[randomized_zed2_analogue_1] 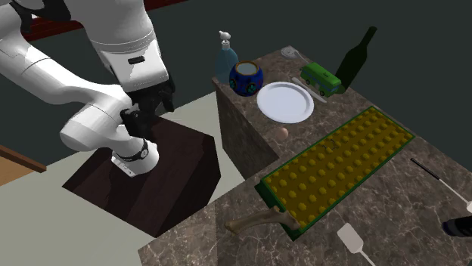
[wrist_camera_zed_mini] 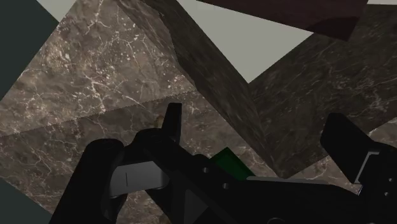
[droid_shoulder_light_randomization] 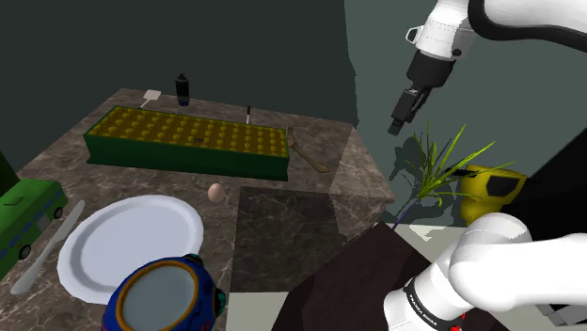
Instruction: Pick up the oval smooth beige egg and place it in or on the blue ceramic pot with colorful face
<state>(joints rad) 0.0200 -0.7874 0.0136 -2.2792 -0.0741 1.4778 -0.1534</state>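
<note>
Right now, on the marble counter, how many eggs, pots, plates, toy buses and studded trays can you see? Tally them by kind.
Egg: 1
Blue pot: 1
White plate: 1
Green toy bus: 1
Green studded tray: 1
Total: 5

White plate (droid_shoulder_light_randomization: 132, 246), green bus (droid_shoulder_light_randomization: 23, 214), green yellow-studded tray (droid_shoulder_light_randomization: 183, 141) on marble counter (droid_shoulder_light_randomization: 362, 174)
</note>
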